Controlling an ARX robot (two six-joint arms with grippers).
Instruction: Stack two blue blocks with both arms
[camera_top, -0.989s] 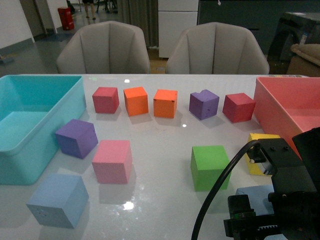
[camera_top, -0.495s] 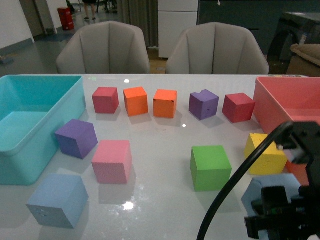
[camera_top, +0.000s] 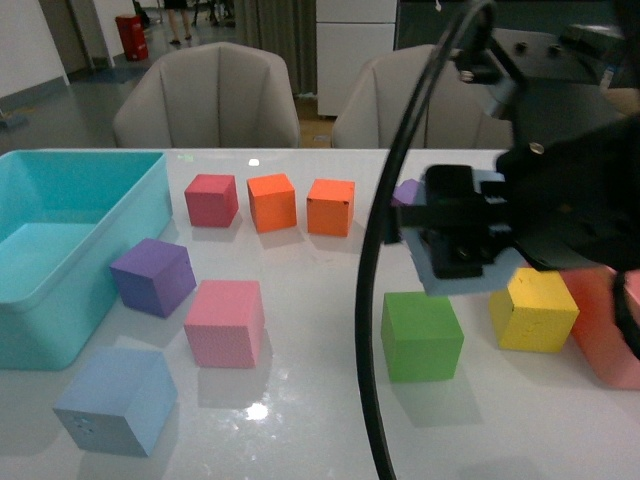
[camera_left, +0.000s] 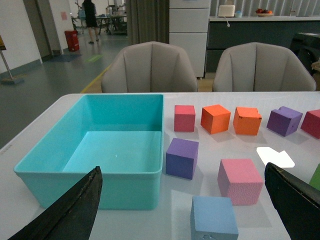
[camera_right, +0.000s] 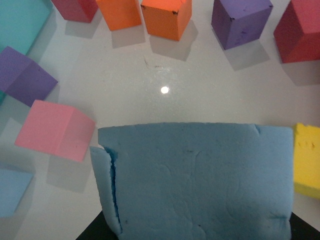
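Note:
My right gripper (camera_top: 458, 245) is shut on the steel-blue block (camera_top: 478, 275) and holds it in the air above the green cube (camera_top: 420, 335), right of the table's middle. In the right wrist view this block (camera_right: 200, 180) fills the lower frame and hides the right gripper's fingers. The paler periwinkle-blue block (camera_top: 115, 400) sits on the table at the near left, in front of the turquoise bin (camera_top: 40, 300). It also shows in the left wrist view (camera_left: 214, 218). My left gripper (camera_left: 182, 172) is open and empty, in front of and above that block. The left arm is out of the front view.
A purple cube (camera_top: 152, 275) and a pink cube (camera_top: 225, 320) lie near the periwinkle block. Red (camera_top: 211, 199) and orange cubes (camera_top: 272, 201) stand in a back row. A yellow cube (camera_top: 533, 310) and a pink-red bin (camera_top: 610, 330) are at the right.
My right arm has risen from the near right corner and moved left with the steel-blue block, which is now off the table. The other cubes have not moved.

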